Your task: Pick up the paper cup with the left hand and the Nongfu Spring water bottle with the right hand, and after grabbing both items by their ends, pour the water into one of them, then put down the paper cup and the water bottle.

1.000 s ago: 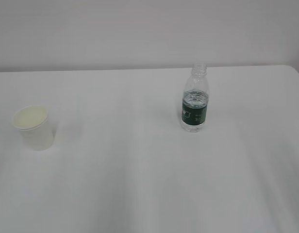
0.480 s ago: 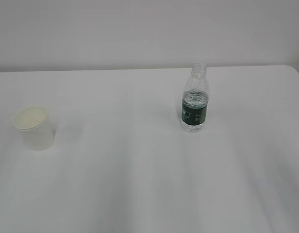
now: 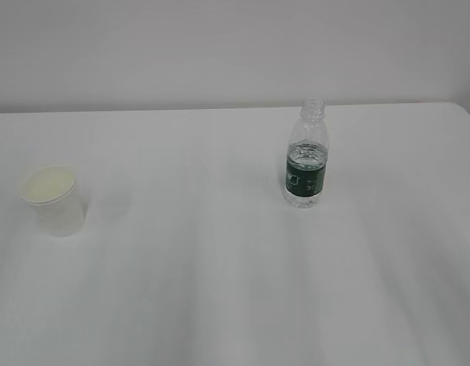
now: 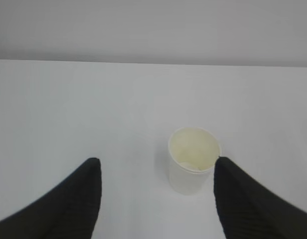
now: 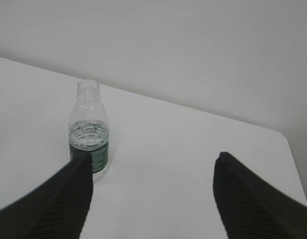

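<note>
The white paper cup (image 3: 54, 201) stands upright at the left of the white table, its pale inside showing. In the left wrist view the paper cup (image 4: 193, 160) sits ahead of my open left gripper (image 4: 157, 167), close to the right fingertip (image 4: 228, 174), not between the jaws. The Nongfu Spring water bottle (image 3: 307, 165), clear with a dark green label and no cap, stands upright right of centre, with water (image 3: 307, 156) up to about the label's top. In the right wrist view the bottle (image 5: 89, 134) is beyond the left fingertip (image 5: 79, 179) of my open right gripper (image 5: 152, 167). Neither gripper shows in the exterior view.
The white table (image 3: 220, 290) ends at a pale wall along its far edge; its right far corner (image 5: 283, 137) is rounded. Nothing else stands on the table.
</note>
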{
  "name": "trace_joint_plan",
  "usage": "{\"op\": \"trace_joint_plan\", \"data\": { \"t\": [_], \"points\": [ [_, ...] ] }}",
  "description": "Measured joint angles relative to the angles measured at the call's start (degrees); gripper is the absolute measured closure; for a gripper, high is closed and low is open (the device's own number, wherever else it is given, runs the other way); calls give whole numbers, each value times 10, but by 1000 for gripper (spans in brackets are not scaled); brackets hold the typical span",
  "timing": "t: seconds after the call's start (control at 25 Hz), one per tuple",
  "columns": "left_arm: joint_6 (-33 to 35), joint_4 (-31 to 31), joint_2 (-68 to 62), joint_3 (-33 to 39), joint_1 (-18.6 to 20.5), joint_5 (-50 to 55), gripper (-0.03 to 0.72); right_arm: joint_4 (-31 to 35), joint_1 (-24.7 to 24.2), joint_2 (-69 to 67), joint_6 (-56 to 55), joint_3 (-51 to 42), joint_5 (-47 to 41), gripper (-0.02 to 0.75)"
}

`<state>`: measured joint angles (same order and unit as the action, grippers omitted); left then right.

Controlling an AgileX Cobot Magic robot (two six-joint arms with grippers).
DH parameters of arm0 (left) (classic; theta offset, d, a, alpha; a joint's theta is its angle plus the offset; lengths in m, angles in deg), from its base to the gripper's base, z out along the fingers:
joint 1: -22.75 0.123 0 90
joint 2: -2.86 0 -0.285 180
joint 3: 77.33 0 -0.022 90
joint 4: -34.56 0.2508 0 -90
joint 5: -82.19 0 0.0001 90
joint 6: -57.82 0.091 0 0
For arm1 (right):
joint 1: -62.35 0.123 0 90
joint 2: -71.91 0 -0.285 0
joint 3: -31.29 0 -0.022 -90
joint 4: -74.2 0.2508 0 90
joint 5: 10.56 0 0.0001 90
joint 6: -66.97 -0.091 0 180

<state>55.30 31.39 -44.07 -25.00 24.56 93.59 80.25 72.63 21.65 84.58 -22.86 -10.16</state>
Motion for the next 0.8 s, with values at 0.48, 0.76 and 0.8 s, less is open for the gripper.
{"op": "trace_joint_plan", "data": {
  "t": [0.48, 0.76, 0.8],
  "points": [
    [0, -6, -1, 44, 0, -86, 183, -15, 31, -57, -22, -12, 68, 165],
    [0, -4, -33, 44, 0, -107, 183, -68, 31, -104, -91, -30, 137, 165],
    [0, -4, -39, 44, 0, -110, 183, -80, 31, -110, -105, -33, 148, 164]
  ]
}}
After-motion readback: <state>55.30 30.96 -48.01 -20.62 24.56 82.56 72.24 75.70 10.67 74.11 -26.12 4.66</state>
